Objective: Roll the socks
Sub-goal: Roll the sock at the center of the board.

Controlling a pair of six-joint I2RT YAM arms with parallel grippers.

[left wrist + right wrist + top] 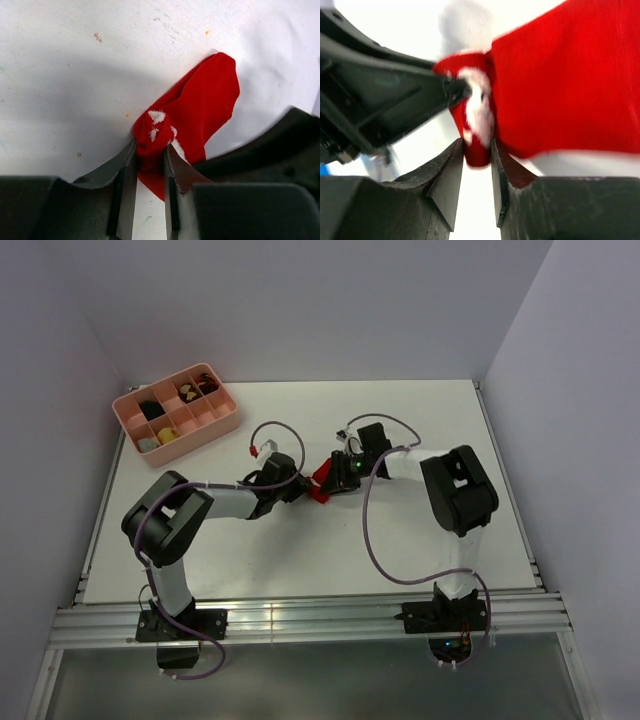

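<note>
Both my arms reach inward over the table [420, 540]. My left end effector [150, 150] pinches the white-marked end of the red socks [322, 480], and my right end effector [477, 147] is narrow, letting go of the same bunch. The pink compartment box [228, 420] sits well apart, far left

We see a white table [300, 550] enclosed by pale walls, one at the back [300, 300] and one on each side [50, 390]. At its far left corner sits a pink tray [200, 441] divided into small compartments. Some hold rolled bundles: a black one [150, 410], a yellow one [168, 435] and a grey one [148, 444] just beside it. A metal rail [300, 620] runs along the near edge. Up close, the tabletop shows small specks [97, 36].
</note>
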